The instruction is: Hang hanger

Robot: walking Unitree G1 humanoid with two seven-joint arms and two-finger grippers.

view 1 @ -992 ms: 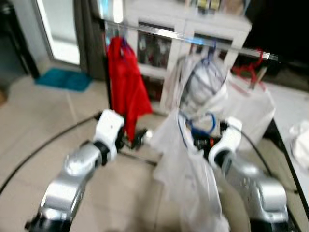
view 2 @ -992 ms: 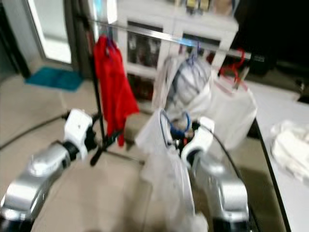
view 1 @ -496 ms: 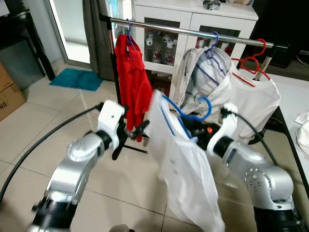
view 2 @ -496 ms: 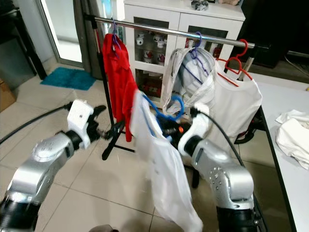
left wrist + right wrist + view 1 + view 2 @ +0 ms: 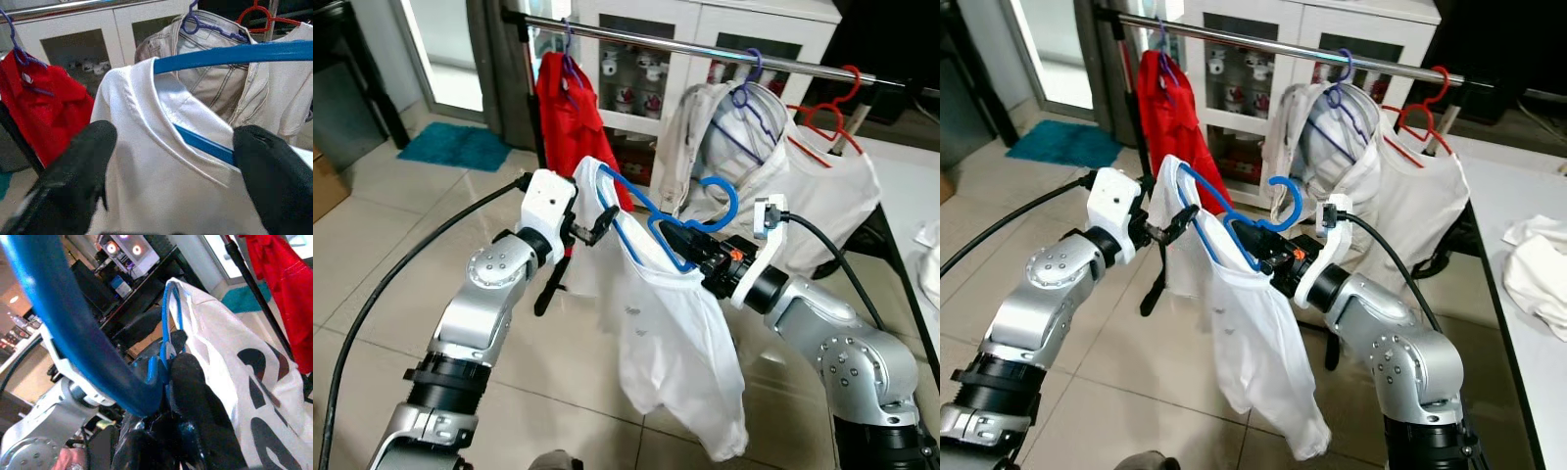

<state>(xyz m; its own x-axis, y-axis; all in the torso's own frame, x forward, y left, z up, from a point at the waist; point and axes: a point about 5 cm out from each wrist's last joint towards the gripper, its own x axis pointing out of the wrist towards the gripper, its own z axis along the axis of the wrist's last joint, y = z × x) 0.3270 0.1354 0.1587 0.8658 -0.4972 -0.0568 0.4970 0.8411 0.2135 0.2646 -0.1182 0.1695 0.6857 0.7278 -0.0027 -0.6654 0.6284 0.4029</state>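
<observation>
A blue hanger [image 5: 644, 233] carries a white shirt [image 5: 671, 333] in front of the clothes rail [image 5: 705, 49]. My right gripper [image 5: 702, 258] is shut on the hanger just below its hook [image 5: 722, 201], holding it tilted at chest height. In the right wrist view the black fingers [image 5: 195, 391] clamp the blue bar. My left gripper [image 5: 594, 223] is open at the shirt's left shoulder. In the left wrist view, its fingertips [image 5: 90, 147] stand wide apart on either side of the collar [image 5: 161, 122].
The rail holds a red garment [image 5: 570, 108], a beige jacket [image 5: 700, 147] on a purple hanger and a white shirt [image 5: 837, 191] on a red hanger. Behind stands a white cabinet [image 5: 646, 20]. A teal mat [image 5: 455, 147] lies on the tiled floor. A table [image 5: 1503, 323] is at right.
The view has steadied and shifted. My right gripper has carried the hanger and shirt leftward, and my left gripper has risen from beside the shirt to its shoulder.
</observation>
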